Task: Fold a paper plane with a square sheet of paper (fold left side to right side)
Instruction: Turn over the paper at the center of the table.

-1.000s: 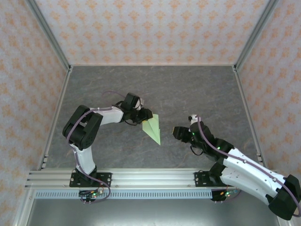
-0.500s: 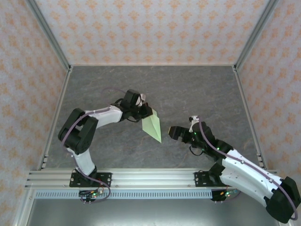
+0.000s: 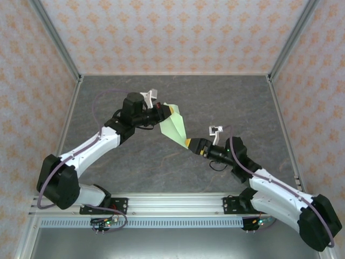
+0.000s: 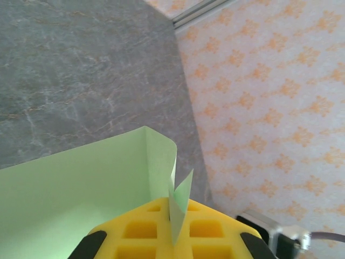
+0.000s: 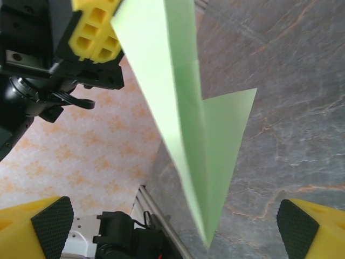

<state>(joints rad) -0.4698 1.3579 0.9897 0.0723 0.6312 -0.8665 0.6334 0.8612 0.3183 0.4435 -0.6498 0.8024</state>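
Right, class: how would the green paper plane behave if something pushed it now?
Probably very light: the paper plane is held only by the left gripper's pinch at one end. Its folds seem to stiffen it lengthwise, since it runs straight to the tip. A sideways push would likely bend or swing it, as its thin edge curls by the pinch.
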